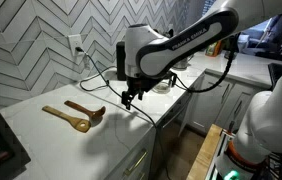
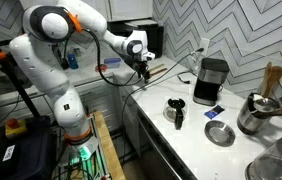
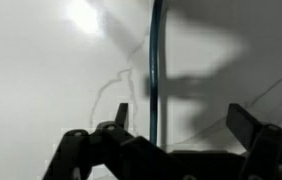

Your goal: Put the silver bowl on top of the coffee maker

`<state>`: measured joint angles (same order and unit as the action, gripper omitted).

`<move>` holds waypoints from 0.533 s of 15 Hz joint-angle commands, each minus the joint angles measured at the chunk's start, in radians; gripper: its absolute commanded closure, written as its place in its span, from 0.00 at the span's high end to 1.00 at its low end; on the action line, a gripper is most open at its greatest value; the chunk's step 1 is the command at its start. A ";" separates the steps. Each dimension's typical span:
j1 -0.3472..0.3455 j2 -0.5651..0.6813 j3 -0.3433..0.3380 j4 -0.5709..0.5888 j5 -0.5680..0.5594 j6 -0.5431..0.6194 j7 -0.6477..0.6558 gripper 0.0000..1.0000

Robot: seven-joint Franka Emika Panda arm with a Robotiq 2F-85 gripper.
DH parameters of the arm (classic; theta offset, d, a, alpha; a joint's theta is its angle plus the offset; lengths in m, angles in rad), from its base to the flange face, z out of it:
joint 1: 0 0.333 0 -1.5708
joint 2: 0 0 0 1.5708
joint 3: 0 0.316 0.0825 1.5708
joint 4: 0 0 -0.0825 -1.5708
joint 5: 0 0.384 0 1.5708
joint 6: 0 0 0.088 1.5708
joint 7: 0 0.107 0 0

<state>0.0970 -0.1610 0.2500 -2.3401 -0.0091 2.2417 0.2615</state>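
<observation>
The silver bowl (image 2: pixel 219 133) sits on the white counter near its front, in front of the black coffee maker (image 2: pixel 211 80), which stands against the tiled wall. My gripper (image 2: pixel 144 70) hangs over the far end of the counter, well away from both. It also shows in an exterior view (image 1: pixel 129 97), pointing down just above the counter. In the wrist view the gripper (image 3: pixel 181 118) is open and empty over white marbled counter, with a thin dark cord (image 3: pixel 156 70) running under it. Bowl and coffee maker do not show in the wrist view.
Wooden utensils (image 1: pixel 76 113) lie on the counter beside the gripper. A small black object (image 2: pixel 177 110) and a small blue item (image 2: pixel 211 113) lie near the bowl. A metal pot (image 2: pixel 253 115) holding wooden tools stands further along. A wall outlet (image 1: pixel 76 45) has a cord trailing from it.
</observation>
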 commanded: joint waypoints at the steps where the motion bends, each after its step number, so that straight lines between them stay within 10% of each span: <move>1: 0.021 0.001 -0.021 0.001 -0.004 -0.002 0.003 1.00; 8: 0.002 0.022 -0.031 0.020 -0.021 0.002 0.036 1.00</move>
<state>0.0977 -0.1610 0.2487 -2.3397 -0.0091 2.2417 0.2615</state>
